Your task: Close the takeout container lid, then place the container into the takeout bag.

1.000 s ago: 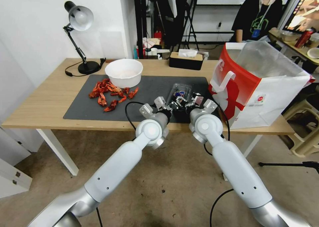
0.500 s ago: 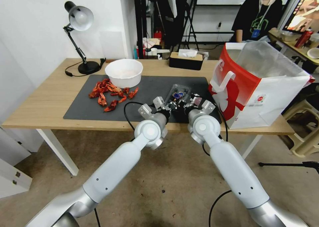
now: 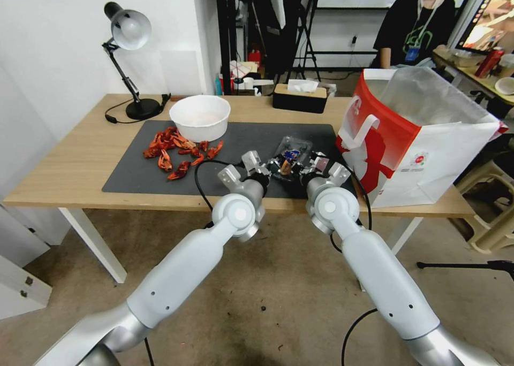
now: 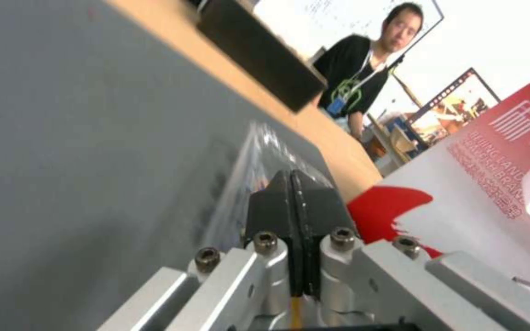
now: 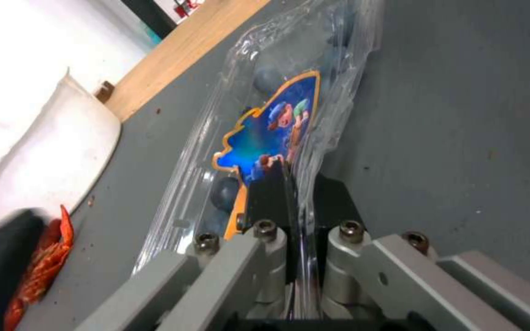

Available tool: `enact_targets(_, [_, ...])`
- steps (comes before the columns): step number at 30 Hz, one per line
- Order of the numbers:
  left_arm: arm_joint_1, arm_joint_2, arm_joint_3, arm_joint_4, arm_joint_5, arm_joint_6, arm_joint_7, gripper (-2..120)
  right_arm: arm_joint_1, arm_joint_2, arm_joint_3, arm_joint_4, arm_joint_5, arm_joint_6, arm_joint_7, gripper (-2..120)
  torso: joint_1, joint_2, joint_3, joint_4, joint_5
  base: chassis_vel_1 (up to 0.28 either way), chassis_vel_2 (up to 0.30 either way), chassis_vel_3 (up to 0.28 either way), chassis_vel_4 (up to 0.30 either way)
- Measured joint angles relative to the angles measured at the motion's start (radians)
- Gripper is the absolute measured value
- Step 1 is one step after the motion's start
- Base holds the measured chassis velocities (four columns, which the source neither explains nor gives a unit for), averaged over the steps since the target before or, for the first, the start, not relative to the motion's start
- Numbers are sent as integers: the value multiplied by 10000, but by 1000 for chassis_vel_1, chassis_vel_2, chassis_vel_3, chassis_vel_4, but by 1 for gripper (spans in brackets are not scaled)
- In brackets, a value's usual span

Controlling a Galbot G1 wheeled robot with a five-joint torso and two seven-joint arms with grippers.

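Note:
The takeout container (image 3: 290,151), a small clear clamshell holding dark blueberries, lies on the grey mat (image 3: 241,138) near the table's front edge. Its lid (image 5: 277,119) carries a blue cartoon label and lies down over the berries. My right gripper (image 3: 307,167) (image 5: 299,174) is at the box's near right side, shut on a thin clear plastic edge of it. At the near left side is my left gripper (image 3: 271,166) (image 4: 291,177), with its black pads pressed together and the container (image 4: 250,156) just beyond the tips. The red-and-white takeout bag (image 3: 428,141) (image 4: 492,174) stands open to the right.
A white bowl (image 3: 199,117) and red crayfish shells (image 3: 174,152) sit on the mat's left part. A black tissue box (image 3: 300,97) is behind the mat, and a desk lamp (image 3: 128,34) stands at the back left. The bag's wall rises close beside my right arm.
My left wrist has drifted a little left and risen a few centimetres. The right gripper has closed on the container's plastic edge, and the container has barely shifted.

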Motion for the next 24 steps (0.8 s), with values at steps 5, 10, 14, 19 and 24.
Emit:
enact_targets(5, [568, 543, -296, -641, 1912, 16, 354, 17, -3, -7, -10, 7, -68, 0, 1, 0, -1, 0, 0, 0, -1, 0, 0, 0, 0])
enact_targets(10, [1452, 1081, -932, -1246, 3762, -13, 854, 37, -5, -6, -19, 9, -131, 0, 1, 0, 0, 0, 0, 1, -2, 0, 0, 0, 0])
enact_targets(14, [2127, 1422, -1475, -1709, 4847, -10, 1047, 51, -21, 2, -19, 6, -182, 5, -7, 0, -1, 1, -1, 0, -1, 0, 0, 0, 0])
enact_targets(19, [2727, 1755, -2038, -2169, 5632, -13, 1230, 66, -58, -14, -19, 2, -261, 16, -46, 0, -1, 0, -1, 2, -1, 0, 0, 0, 0])
enact_targets(24, [3739, 2135, -2914, -2608, 7060, -93, 1415, 85, -82, 2, -8, -25, -310, 37, -85, 0, -1, 1, -2, 0, -1, 0, 0, 0, 0])
